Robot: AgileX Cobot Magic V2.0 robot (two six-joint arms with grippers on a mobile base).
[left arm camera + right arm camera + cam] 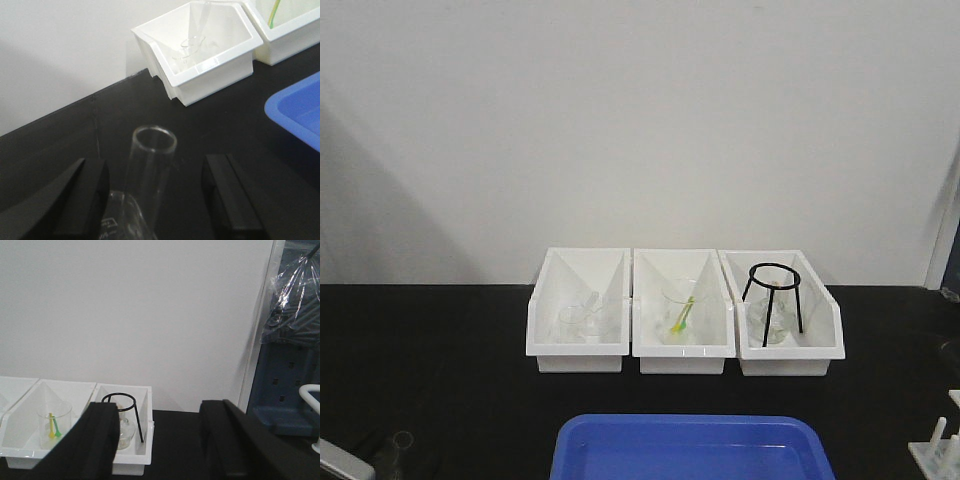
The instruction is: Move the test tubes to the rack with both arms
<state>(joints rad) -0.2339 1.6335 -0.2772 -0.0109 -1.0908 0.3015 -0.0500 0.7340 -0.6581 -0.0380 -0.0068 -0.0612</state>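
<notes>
The test tube (pixel 148 182) leans mouth-up left of the blue tray (pixel 300 110), between the spread, unclenched fingers of the left gripper (pixel 154 170). It looks like thin glass: light, slick and breakable, best pinched gently mid-body. The right gripper (pixel 162 412) gapes empty. The rack (pixel 940 450) sits right of the tray, and open worktop (pixel 440 340) lies left of it.

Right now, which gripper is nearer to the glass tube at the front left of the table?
Left. The glass tube sits between the open fingers of the left gripper, touching neither. The right gripper faces the white bins, with no tube in view.
</notes>
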